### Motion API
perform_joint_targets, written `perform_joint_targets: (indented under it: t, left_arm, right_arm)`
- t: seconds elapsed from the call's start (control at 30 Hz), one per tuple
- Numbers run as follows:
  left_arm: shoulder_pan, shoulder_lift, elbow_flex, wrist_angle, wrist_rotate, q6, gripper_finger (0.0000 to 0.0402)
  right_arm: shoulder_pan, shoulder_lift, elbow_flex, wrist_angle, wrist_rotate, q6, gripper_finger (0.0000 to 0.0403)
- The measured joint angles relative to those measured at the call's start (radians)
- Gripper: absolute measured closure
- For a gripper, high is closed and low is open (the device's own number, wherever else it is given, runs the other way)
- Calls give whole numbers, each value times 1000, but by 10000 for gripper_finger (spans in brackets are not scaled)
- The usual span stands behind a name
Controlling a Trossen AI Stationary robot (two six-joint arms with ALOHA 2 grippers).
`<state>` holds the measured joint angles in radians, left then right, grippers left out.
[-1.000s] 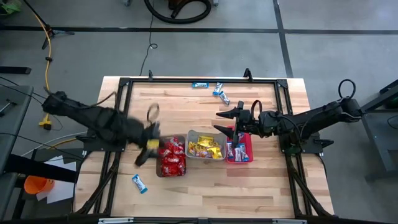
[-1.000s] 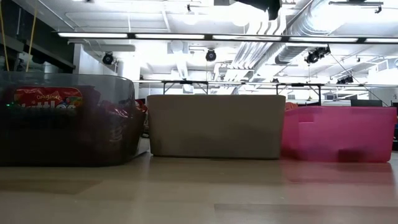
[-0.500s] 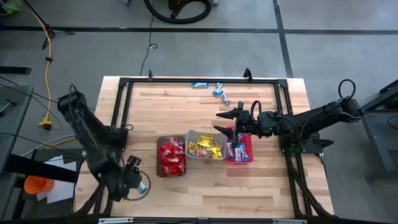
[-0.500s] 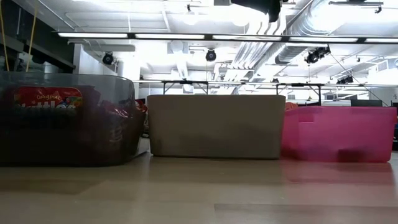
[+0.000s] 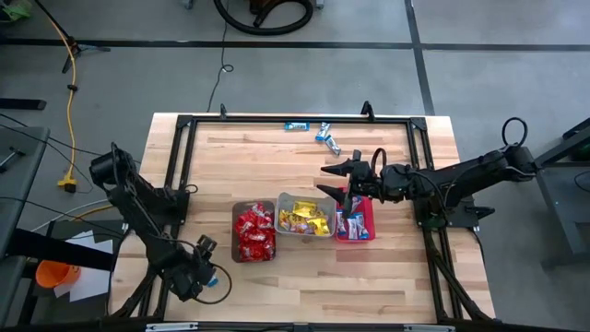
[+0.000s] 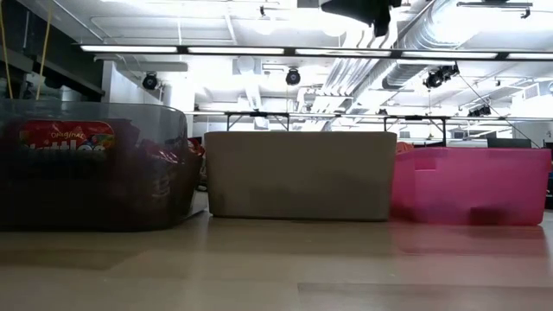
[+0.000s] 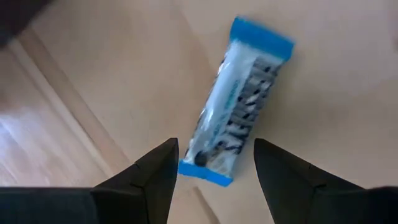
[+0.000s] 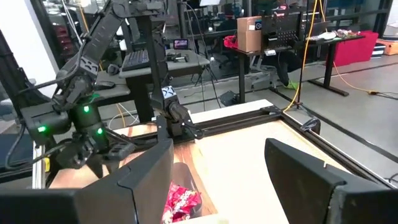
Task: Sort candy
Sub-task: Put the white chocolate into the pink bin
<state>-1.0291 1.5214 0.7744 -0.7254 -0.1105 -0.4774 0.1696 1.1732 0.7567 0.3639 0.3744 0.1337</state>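
One blue-and-white bar [image 7: 239,106] between open left tool [image 7: 214,165] fingers, near table edge [image 5: 277,322].

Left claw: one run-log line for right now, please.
left claw: open, above blue-and-white bar | right claw: open, over pink bin

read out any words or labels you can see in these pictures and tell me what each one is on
"ORIGINAL": small line on the red candy packet pressed against the wall of the dark bin, low view.
Larger white lettering below it on that packet: cut off and blurred, not readable.
Dark print on the blue-and-white bar ahead of the left gripper: blurred, not readable.
White mark on the left arm's black joint, right wrist view: too small to read.
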Motion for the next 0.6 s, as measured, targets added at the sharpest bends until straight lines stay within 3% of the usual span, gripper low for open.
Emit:
perform_joint_targets:
  t: [0.37,0.47,0.6]
  left_arm:
    - [1,-5,-77,127,16,-2,214]
    - [2,-13,-78,132,43,-13,247]
    - [2,-73,-81,157,97,-93,322]
  right_arm:
    - [0,0,0,-53,0,50,155]
    - [0,0,0,-53,0,50,155]
    - [0,0,0,-53,0,50,155]
